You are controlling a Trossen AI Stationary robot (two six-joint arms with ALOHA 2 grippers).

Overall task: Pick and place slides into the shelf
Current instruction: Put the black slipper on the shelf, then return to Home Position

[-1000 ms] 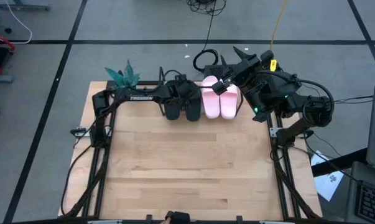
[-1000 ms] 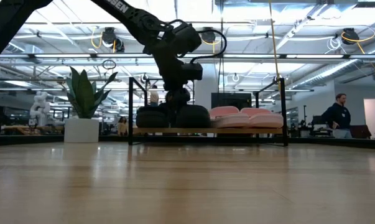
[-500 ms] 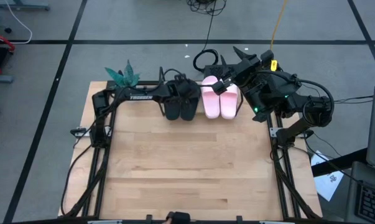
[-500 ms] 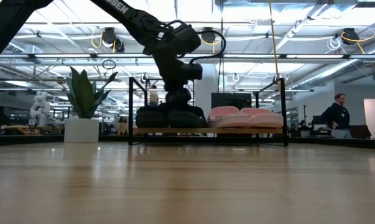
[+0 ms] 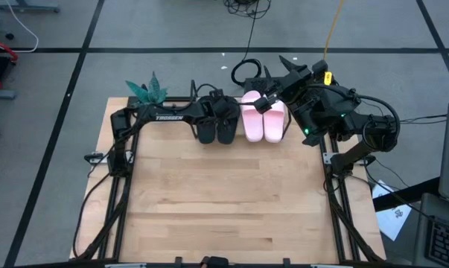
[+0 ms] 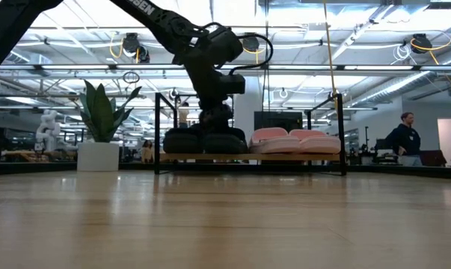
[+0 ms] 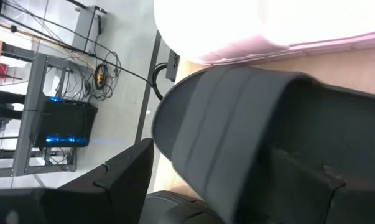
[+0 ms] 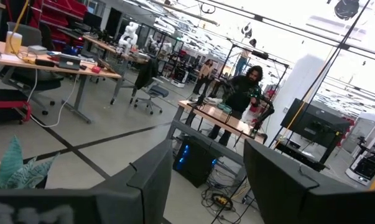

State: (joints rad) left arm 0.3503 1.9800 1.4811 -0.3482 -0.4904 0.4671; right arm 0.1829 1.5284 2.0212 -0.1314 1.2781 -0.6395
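Two black slides [image 5: 217,131] and two pink slides [image 5: 264,123] lie side by side on the shelf [image 6: 247,157], a wooden board in a black wire frame at the table's far edge. In the low view the black pair [image 6: 204,140] sits left of the pink pair [image 6: 296,141], soles on the board. My left gripper [image 5: 220,112] hovers right over the right black slide [image 7: 249,130], open, with one finger [image 7: 122,177] standing beside the strap. My right gripper [image 5: 263,103] is open above the pink slides' far end and touches nothing. My left gripper comes from above at the strap [image 7: 199,124] of the right black slide. The slide rests flat on the shelf board. Whether a finger touches the strap, I cannot tell.
A potted plant [image 6: 102,127] stands at the table's far left corner, left of the shelf. The near wooden tabletop [image 5: 224,201] lies between both arms' bases. Cables lie on the floor beyond the table, and a person [image 6: 406,138] stands far off in the room.
The right black slide was already on the shelf board beside the other black one; it now lies flat and level with its mate. My left gripper has barely moved. My right arm has kept still.
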